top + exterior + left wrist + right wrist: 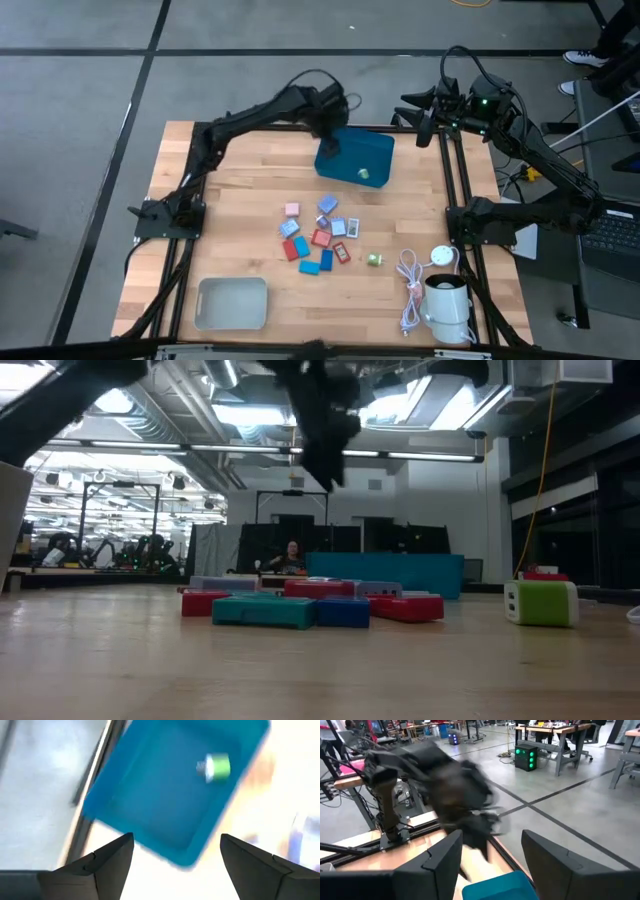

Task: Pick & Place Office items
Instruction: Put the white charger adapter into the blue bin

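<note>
One blue tray (357,158) sits at the far middle of the table (240,200), and serves as the landmark here. Inside it lies one green piece (364,174), seen also from the left wrist (215,767). The left claw (330,140) hangs over the tray's near-left corner with its fingers (105,860) spread wide and nothing between them. The right claw (492,852) waits beyond the tray's far-right corner, off the table edge, fingers parted and bare.

Toward the near side from the tray lies the cluster of office items (315,232), about a dozen flat pieces in red, blue, pink and lavender; one more green piece (374,259) lies to the cluster's right. No writing can be read on any of them. Bare wood separates tray and cluster
</note>
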You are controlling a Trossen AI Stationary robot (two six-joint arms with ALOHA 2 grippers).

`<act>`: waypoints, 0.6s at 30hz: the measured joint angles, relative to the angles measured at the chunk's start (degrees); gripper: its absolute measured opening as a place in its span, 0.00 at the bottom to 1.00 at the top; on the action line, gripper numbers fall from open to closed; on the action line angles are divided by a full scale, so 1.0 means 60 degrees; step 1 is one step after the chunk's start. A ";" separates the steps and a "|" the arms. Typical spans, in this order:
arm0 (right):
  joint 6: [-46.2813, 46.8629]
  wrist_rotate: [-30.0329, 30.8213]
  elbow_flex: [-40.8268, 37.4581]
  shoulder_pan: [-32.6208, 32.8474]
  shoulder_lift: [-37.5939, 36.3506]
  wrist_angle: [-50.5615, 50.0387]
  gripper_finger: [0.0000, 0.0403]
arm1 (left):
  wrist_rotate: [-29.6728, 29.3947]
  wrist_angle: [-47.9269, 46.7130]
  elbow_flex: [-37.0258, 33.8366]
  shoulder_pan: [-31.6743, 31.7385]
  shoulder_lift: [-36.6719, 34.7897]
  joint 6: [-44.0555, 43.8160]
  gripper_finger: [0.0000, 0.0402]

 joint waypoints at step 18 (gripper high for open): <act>-0.0704 -0.0610 0.0000 0.0000 0.0000 -0.0007 0.52 | -0.1110 -0.1814 -0.0990 -0.3183 -0.0538 -0.5746 0.72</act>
